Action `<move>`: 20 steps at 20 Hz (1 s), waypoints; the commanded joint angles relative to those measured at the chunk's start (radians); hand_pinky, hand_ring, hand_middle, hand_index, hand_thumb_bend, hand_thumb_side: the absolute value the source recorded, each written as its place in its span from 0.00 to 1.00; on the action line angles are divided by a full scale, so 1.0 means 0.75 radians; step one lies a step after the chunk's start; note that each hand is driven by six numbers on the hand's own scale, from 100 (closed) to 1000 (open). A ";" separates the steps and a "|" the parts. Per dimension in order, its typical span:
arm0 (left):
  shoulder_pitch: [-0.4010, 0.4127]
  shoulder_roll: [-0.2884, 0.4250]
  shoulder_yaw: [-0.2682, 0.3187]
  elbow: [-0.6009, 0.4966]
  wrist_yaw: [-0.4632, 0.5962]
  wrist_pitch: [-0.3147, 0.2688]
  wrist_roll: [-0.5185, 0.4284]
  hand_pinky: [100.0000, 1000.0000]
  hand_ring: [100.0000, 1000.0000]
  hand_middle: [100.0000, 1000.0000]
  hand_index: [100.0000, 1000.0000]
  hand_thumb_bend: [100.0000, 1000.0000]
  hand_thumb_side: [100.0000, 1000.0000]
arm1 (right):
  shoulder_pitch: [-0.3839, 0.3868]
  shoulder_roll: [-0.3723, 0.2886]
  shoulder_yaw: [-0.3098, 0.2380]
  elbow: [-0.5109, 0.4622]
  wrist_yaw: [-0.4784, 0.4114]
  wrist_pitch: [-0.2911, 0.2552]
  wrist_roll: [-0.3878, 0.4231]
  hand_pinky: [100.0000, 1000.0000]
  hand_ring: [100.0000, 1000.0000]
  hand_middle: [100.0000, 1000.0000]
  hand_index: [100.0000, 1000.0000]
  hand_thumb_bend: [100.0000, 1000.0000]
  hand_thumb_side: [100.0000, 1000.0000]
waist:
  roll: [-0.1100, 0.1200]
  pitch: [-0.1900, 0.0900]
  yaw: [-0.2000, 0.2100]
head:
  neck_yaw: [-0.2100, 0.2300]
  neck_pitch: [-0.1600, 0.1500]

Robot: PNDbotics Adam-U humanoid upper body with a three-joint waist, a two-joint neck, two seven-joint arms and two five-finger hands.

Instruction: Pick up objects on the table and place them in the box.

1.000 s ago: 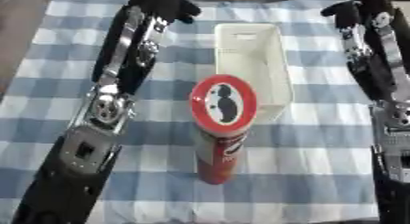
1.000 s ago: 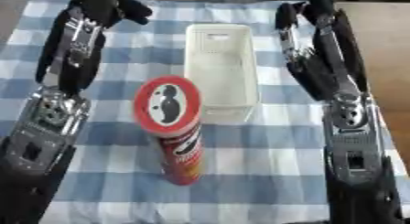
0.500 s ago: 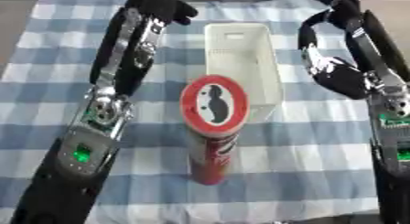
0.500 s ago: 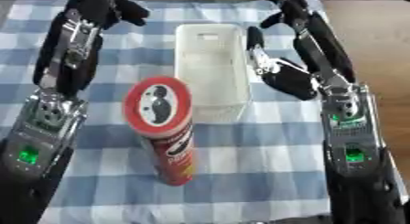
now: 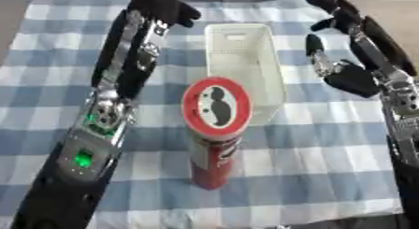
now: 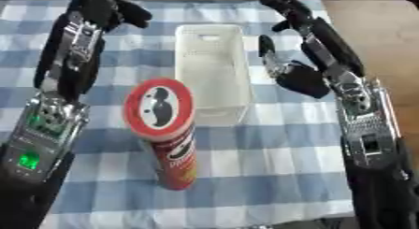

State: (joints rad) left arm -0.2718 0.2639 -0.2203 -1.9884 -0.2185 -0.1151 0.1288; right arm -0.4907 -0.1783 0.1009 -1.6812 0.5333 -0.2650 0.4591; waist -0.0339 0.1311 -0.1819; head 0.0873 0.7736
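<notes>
Tablecloth (image 5: pixel 49 64), blue-and-white checked fabric, covers most of the work surface and is the biggest thing we see. Next come our two arms, black w/ silver joints. Left arm runs from the lower left corner up to the far edge, where our left hand (image 5: pixel 168 8) sits beyond the box's far left corner, fingers curled in, holding nothing, as far as we can make out. Right arm rises along the right side; our right hand (image 6: pixel 299 76) hangs just beside the box's right wall, palm toward the box, fingers straight and spread, thumb pointing up, nothing in it. White rectangular plastic box (image 6: pixel 211 67) lies mid-table, long axis running away from us; we see nothing inside. Red cylindrical crisp can (image 5: pixel 214 144) w/ a white lid ringed in red stands upright just in front of the box's near end; neither hand touches it.
</notes>
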 commanded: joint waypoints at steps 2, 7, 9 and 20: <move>-0.006 0.013 0.002 -0.015 0.000 0.008 0.001 0.55 0.60 0.77 0.92 0.01 1.00 | -0.028 -0.049 0.006 0.012 -0.019 -0.012 0.027 0.75 1.00 1.00 1.00 0.00 0.69 | -0.003 -0.014 -0.001 | -0.008 -0.005; -0.002 0.017 0.000 -0.015 0.000 0.011 0.000 0.55 0.60 0.77 0.92 0.01 1.00 | -0.035 -0.113 0.026 0.062 -0.091 -0.050 0.093 0.78 1.00 1.00 1.00 0.00 0.78 | -0.007 -0.013 -0.006 | -0.009 -0.005; -0.001 0.019 -0.001 -0.015 0.000 0.012 -0.001 0.55 0.60 0.77 0.92 0.01 1.00 | -0.036 -0.135 0.040 0.088 -0.207 -0.071 0.119 0.81 1.00 1.00 1.00 0.00 0.78 | -0.008 -0.013 -0.009 | -0.009 -0.005; 0.003 0.025 -0.004 -0.015 0.002 0.017 -0.010 0.56 0.60 0.77 0.92 0.01 1.00 | -0.003 -0.164 0.083 0.099 -1.005 -0.042 0.123 0.88 1.00 1.00 1.00 0.00 0.62 | -0.009 -0.030 -0.013 | -0.021 -0.005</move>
State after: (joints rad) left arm -0.2639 0.2695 -0.2210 -1.9884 -0.2185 -0.1046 0.1225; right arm -0.4883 -0.2821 0.1613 -1.5891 -0.1606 -0.3027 0.5532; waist -0.0400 0.1245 -0.1895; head 0.0869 0.7736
